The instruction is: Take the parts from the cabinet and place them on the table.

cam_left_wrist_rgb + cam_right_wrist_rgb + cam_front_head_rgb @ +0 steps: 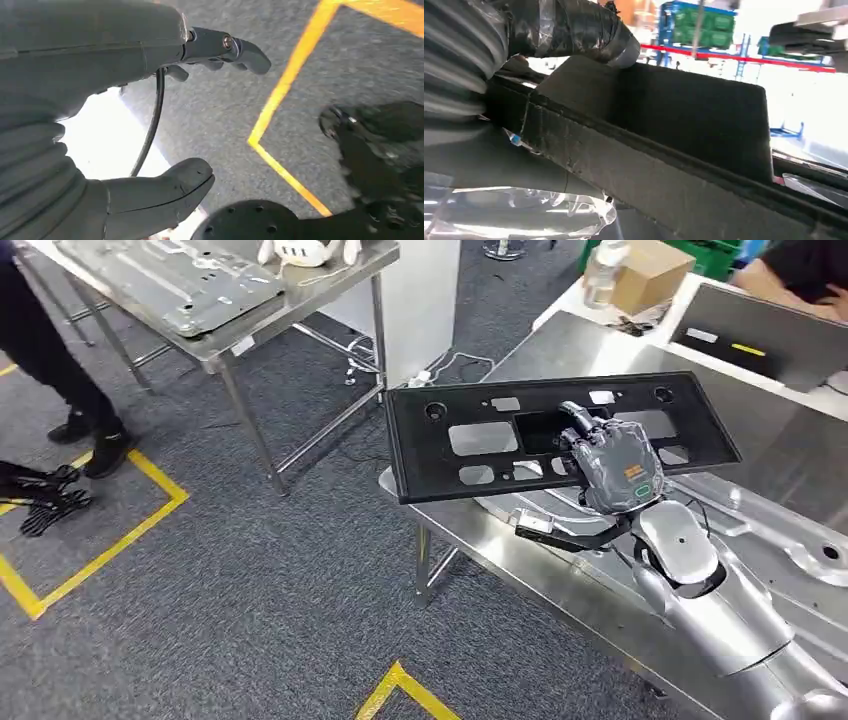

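A long black plastic panel [470, 440] with several cut-outs hangs level above the near corner of the steel table [520, 560]. My right hand [612, 462] grips it through its middle opening, fingers hooked over the edge. Close up in the right wrist view, the panel [664, 135] fills the frame, with my taped right hand [574, 30] wrapped over its rim. My left hand [150, 115] hangs over the carpet with thumb and fingers apart, holding nothing.
A shaped sheet-metal part [780, 530] lies on the steel table under the panel. A second metal table [230, 310] with a grey panel stands at the back left. A person's legs [60, 370] are at the far left. Yellow floor tape [100, 550] marks the carpet.
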{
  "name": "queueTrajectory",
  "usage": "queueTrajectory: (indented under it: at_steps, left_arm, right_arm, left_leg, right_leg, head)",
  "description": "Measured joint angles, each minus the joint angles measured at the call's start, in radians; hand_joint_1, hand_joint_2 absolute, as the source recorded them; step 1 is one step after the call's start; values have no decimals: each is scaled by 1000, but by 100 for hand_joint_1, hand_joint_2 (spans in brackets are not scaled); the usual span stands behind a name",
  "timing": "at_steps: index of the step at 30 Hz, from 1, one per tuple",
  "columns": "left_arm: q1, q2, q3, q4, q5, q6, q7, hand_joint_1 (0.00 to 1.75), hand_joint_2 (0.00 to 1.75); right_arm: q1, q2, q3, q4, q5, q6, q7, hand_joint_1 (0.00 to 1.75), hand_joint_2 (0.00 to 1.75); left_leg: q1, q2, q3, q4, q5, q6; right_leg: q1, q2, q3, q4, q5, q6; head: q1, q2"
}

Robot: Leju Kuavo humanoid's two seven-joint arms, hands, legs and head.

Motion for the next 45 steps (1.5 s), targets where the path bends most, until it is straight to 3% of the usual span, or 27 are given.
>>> queueTrajectory:
  at_steps: [1,3,5,7,9,10,12,13,14,18,20,21,23,25,27,28,29,31,33,34,35,36,38,39,41,43,45]
  left_arm:
    - [3,3,7,0,-4,0,0,0,175]
    - [2,0,16,-1,-16,-1,-1,0,175]
    - [3,2,25,-3,-18,-2,-1,0,175]
    - [6,2,32,-3,-19,-2,-2,0,175]
    - [11,2,35,-3,-22,-4,-3,0,175]
    - [13,2,37,-3,-24,-6,-5,0,175]
    - [13,1,43,-4,-25,-11,-8,0,175]
    - [13,1,47,-5,-26,-12,-9,0,175]
    - [13,5,52,-5,-27,-12,-10,0,175]
    - [11,4,66,-7,-50,-13,-8,0,175]
    - [12,4,75,-8,-60,-13,-6,0,175]
    - [12,4,79,-9,-63,-13,-4,0,175]
    - [16,4,83,-9,-66,-12,-2,0,175]
    - [20,4,84,-9,-66,-12,-1,0,175]
    - [21,4,85,-9,-67,-12,1,0,175]
    - [20,5,87,-9,-67,-12,1,0,175]
    - [22,7,88,-9,-67,-12,1,0,175]
    - [20,7,90,-9,-71,-11,0,0,175]
    - [28,3,90,-11,-91,-1,-23,0,175]
    - [37,-3,90,-12,-97,3,-34,0,175]
    - [49,-3,90,-13,-102,7,-42,0,175]
    - [60,-4,92,-12,-108,9,-48,0,175]
    - [79,-6,97,-12,-115,9,-50,0,175]
    - [83,-7,102,-13,-120,9,-49,0,175]
    - [83,-10,110,-13,-129,7,-44,0,175]
    - [83,-12,121,-15,-139,5,-38,0,175]
    - [80,-13,134,-15,-149,4,-31,0,175]
  right_arm:
    - [-2,1,0,3,0,0,0,175,175]
    - [5,-1,-3,10,-6,16,0,175,175]
    - [-1,-2,-11,15,-9,22,-1,175,175]
    - [-7,1,-11,18,-11,27,0,175,175]
    - [-6,3,-7,25,-11,36,-3,175,175]
    - [-7,5,-5,28,-11,40,-3,175,175]
    - [-16,5,-2,33,-11,48,-3,175,175]
    - [-23,5,0,34,-10,49,-3,175,175]
    - [-30,8,2,37,-10,50,-3,175,175]
    - [-32,8,12,47,-10,55,-3,175,175]
    - [-37,8,12,49,-10,57,0,175,175]
    - [-39,8,13,51,-10,58,0,175,175]
    - [-38,10,17,56,-10,59,-1,175,175]
    - [-36,11,19,60,-10,61,-2,175,175]
    - [-36,11,19,63,-10,62,-1,175,175]
    - [-36,11,19,63,-10,62,-1,175,175]
    - [-39,11,19,63,-10,63,-1,175,175]
    - [-39,11,19,66,-10,66,1,175,175]
    - [-20,8,15,67,-11,69,19,175,175]
    - [-4,4,10,68,-11,69,21,175,175]
    - [2,0,3,68,-12,70,21,175,175]
    - [3,0,-1,70,-13,72,21,175,175]
    - [8,3,-4,76,-14,76,15,175,175]
    - [15,5,-4,83,-14,81,15,175,175]
    - [19,10,-4,98,-10,93,15,175,175]
    - [15,10,-5,113,-1,104,17,175,175]
    - [4,10,-2,137,14,115,15,175,175]
  left_leg:
    - [4,-45,21,-49,-9,4]
    - [8,6,25,-70,5,15]
    - [3,30,31,-83,14,25]
    - [-1,54,28,-82,14,27]
    - [-1,82,27,-81,11,28]
    - [0,96,27,-78,9,26]
    - [2,119,29,-69,0,19]
    - [0,130,29,-62,-6,13]
    - [-9,138,26,-56,-12,7]
    - [-11,180,36,-53,-22,-10]
    - [-1,102,17,-1,-66,-21]
    - [0,70,-17,72,-108,-23]
    - [1,52,-97,236,-172,-26]
    - [1,50,-110,251,-145,-24]
    - [1,38,-43,100,-52,-17]
    - [4,-3,0,5,-7,-13]
    - [7,-42,12,-26,-22,-11]
    - [5,-24,12,-34,-18,-11]
    - [5,-1,18,-44,-10,2]
    - [10,16,23,-57,-1,11]
    - [8,26,26,-64,2,17]
    - [6,40,26,-66,3,22]
    - [2,66,22,-65,2,23]
    - [2,80,21,-64,2,23]
    - [2,103,21,-63,-1,21]
    - [1,119,26,-60,-7,16]
    - [-6,132,25,-56,-13,5]
  right_leg:
    - [1,18,-8,3,3,9]
    - [-6,63,-18,-5,16,38]
    - [-1,-51,-49,56,-35,40]
    - [-5,-84,-113,200,-106,46]
    - [-10,-89,-149,283,-123,51]
    - [-12,-92,-134,252,-94,54]
    - [-15,-115,-45,92,-11,58]
    - [-14,-153,-6,14,6,56]
    - [4,-188,-2,4,-11,46]
    - [-3,-129,-9,2,-2,22]
    - [-9,-111,-5,-3,2,9]
    - [-9,-103,-8,-3,4,5]
    - [-7,-77,-12,-1,6,2]
    - [-7,-49,-13,1,6,2]
    - [-8,-22,-12,6,6,3]
    - [-9,-10,-14,10,5,6]
    - [-4,3,-21,14,7,13]
    - [-11,24,-31,11,16,29]
    - [-12,50,-31,0,25,45]
    - [-15,25,-33,8,17,46]
    - [-6,-36,-44,34,-7,48]
    - [-6,-67,-72,92,-46,52]
    - [-9,-87,-138,239,-115,57]
    - [-10,-89,-156,283,-124,59]
    - [-10,-95,-118,223,-75,59]
    - [-8,-122,-15,50,-3,53]
    - [5,-126,13,-9,-9,38]
  head:
    - [0,0]
    - [-1,0]
    - [0,0]
    - [0,0]
    - [1,0]
    - [1,0]
    - [1,0]
    - [2,0]
    - [2,0]
    - [0,0]
    - [0,0]
    - [0,0]
    - [0,0]
    - [0,0]
    - [0,0]
    - [0,0]
    - [0,0]
    - [0,0]
    - [0,0]
    - [1,0]
    - [2,0]
    - [0,0]
    - [1,0]
    - [1,0]
    - [1,0]
    - [1,0]
    - [0,0]
